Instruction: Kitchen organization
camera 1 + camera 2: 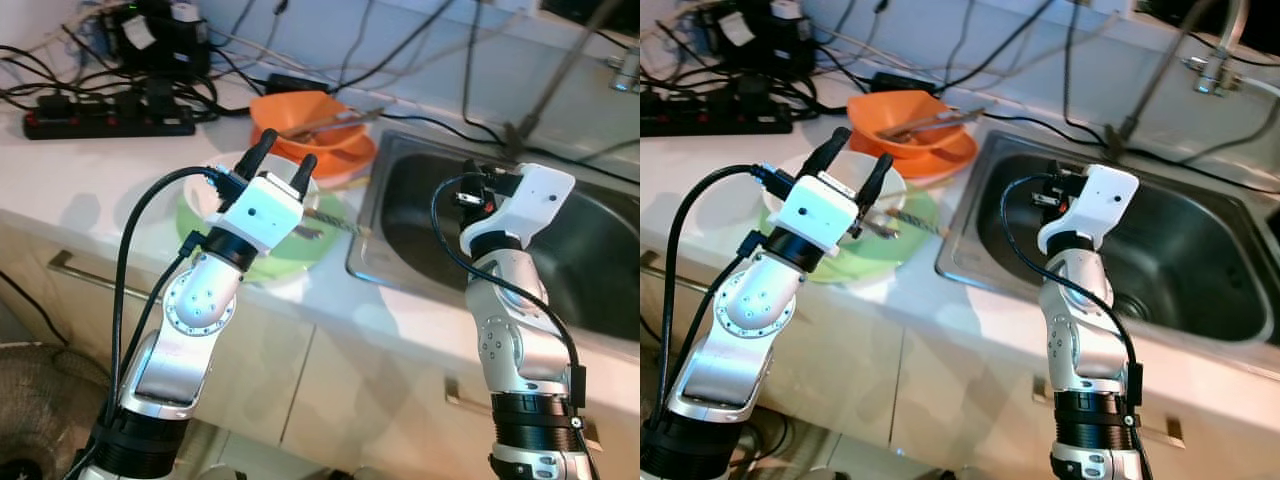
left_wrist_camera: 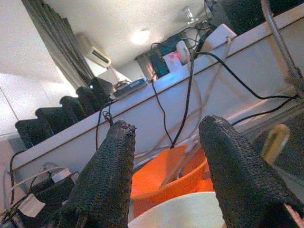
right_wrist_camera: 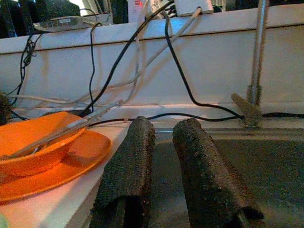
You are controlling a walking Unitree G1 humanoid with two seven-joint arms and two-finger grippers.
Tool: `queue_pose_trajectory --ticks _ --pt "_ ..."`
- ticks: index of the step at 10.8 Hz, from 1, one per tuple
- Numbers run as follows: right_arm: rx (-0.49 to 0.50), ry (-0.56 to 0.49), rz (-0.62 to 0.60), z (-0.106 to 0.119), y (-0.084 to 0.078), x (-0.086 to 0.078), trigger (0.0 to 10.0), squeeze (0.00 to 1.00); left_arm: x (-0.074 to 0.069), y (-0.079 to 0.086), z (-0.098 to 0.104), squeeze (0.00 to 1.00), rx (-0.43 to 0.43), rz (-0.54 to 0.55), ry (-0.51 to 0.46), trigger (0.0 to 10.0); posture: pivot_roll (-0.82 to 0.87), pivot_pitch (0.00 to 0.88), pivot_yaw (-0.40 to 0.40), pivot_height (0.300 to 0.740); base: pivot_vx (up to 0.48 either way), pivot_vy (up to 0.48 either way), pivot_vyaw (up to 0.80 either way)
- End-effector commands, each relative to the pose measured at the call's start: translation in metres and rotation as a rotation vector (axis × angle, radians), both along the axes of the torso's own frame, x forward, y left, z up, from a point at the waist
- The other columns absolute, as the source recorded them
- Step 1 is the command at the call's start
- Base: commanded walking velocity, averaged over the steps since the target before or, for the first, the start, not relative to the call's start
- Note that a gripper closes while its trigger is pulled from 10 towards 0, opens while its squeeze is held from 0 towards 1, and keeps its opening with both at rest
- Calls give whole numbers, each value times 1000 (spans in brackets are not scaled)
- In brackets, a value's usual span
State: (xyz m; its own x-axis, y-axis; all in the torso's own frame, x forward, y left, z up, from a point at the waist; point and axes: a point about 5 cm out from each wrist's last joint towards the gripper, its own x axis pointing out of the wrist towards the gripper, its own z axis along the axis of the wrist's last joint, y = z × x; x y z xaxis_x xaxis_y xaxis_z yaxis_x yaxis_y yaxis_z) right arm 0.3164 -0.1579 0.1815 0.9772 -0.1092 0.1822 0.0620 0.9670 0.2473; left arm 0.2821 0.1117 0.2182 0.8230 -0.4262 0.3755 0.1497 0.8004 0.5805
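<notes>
Stainless steel sink (image 1: 400,215) takes the right half of the white countertop (image 1: 90,190); basin appears bare, cables trailing along its far edge. Black power strip (image 1: 105,122) with a tangle of leads at far left.

Dishes sit on the counter just left of the sink. Far pair: orange bowl (image 1: 300,112) resting on an orange plate (image 1: 350,155), with a metal utensil (image 1: 330,122) lying across the bowl. Near pair: white bowl (image 1: 890,190) on a green plate (image 1: 910,245), with a second utensil (image 1: 915,222) lying across them, tip toward the sink.

Left gripper (image 1: 283,158) hovers above the white bowl, fingers apart, holding nothing; in the left wrist view the bowl's rim lies just beneath the two fingers (image 2: 109,171). Right gripper (image 3: 164,171) is raised over the near-left part of the sink, its two fingers close together with a narrow gap, nothing between them.

Judgement on handling: bowls and plates look rigid, smooth and glossy, so likely slippery; probably light plastic or ceramic, cannot tell which. If ceramic, chip risk against the steel rim. Best hold for the white bowl is a pinch over its rim wall, one finger inside and one outside. Loose utensils may slide or tip out when a dish is lifted, so removing them first seems safer. Stacked plate beneath may shift with the bowl.
</notes>
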Motion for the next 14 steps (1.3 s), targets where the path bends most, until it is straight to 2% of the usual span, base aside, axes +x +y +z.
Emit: queue_pose_trajectory --ticks 1,9,11,12,14 --pt "-15 -4 -21 1 -5 -1 10000 0 -3 -3 4 0 -5 -20 -13 10000 -11 61 -151 740 0 0 0" --pt "-18 5 -6 -1 -3 0 10000 0 -3 -3 -1 0 2 -16 4 10000 -7 50 -153 740 0 0 0" --pt "-19 7 -2 -2 -2 -1 10000 0 -9 1 -4 0 26 -26 17 10000 -3 46 -155 740 0 0 0" --pt "-19 16 2 -4 -1 0 10000 0 -16 7 -12 0 89 -37 39 10000 1 46 -157 740 0 0 0" --pt "-18 17 8 -4 1 1 10000 0 -15 7 -13 0 95 -29 43 10000 7 49 -162 740 0 0 0"
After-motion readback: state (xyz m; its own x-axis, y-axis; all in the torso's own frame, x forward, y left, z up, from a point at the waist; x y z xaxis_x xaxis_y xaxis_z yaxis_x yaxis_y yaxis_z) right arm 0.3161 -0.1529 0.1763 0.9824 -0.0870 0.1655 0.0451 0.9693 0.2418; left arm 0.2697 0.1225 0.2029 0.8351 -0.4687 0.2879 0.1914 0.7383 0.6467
